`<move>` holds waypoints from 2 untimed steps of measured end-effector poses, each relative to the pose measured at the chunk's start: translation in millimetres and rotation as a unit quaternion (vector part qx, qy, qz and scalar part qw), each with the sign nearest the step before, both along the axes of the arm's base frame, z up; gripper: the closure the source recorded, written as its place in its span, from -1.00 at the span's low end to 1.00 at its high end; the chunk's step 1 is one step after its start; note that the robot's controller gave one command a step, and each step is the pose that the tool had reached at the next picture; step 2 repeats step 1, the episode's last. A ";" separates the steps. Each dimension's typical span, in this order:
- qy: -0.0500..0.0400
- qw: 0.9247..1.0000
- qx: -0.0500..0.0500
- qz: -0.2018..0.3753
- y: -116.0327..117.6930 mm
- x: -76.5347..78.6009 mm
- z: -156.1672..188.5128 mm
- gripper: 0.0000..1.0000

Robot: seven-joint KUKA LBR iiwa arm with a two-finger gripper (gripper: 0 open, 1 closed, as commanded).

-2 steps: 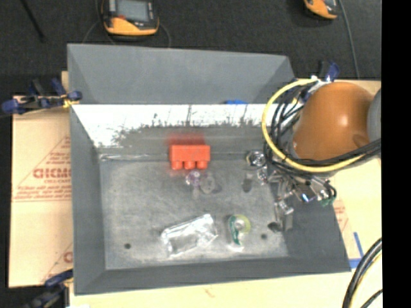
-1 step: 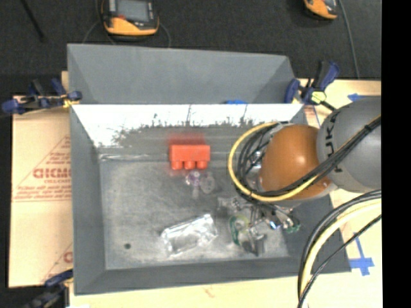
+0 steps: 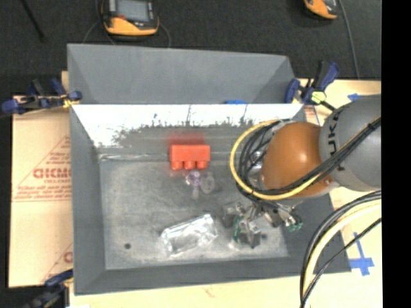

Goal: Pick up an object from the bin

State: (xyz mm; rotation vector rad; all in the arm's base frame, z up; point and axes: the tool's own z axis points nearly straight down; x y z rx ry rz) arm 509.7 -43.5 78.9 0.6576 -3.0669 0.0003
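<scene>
- Grey metal bin (image 3: pixel 87 191): an open box with sloping walls. Its floor is scuffed and carries a few loose things that lie apart from one another, not in a heap.
- Arm (image 3: pixel 359 146): a grey robot limb that enters from the right edge and reaches down over the bin's right half.
- Orange cover (image 3: pixel 292 156): a rounded shell on the arm's wrist, above the right part of the floor and near the back wall.
- Cables (image 3: pixel 239 165): yellow and black loops that curve round the left side of the orange cover and run back along the arm.
- Clear plastic wrapper (image 3: pixel 188 234): a crumpled, see-through packet lying flat near the front wall, at about the middle of the floor. It is the thing nearest the gripper, just to the gripper's left, and whether the two touch cannot be told.
- Orange block (image 3: pixel 189 156): a rectangular piece with small lugs on its front edge, at mid-floor close to the back wall and well apart from the gripper.
- Gripper (image 3: pixel 247 228): a dark assembly with green spots, low over the front right of the floor below the orange cover. Whether it is open or closed cannot be told, and nothing can be made out in its grasp.
- Small clear piece (image 3: pixel 199 183): a pale, purplish-tinted bit just in front of the orange block.
- Dark speck (image 3: pixel 127 246): a dot on the front left of the floor.
</scene>
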 end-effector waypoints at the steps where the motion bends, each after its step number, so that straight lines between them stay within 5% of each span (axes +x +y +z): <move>1: -0.008 1.000 -0.002 -0.016 -77.3 -21.5 170.6 1.00; 2: -0.008 1.000 -0.002 -0.016 -77.3 -21.5 170.6 1.00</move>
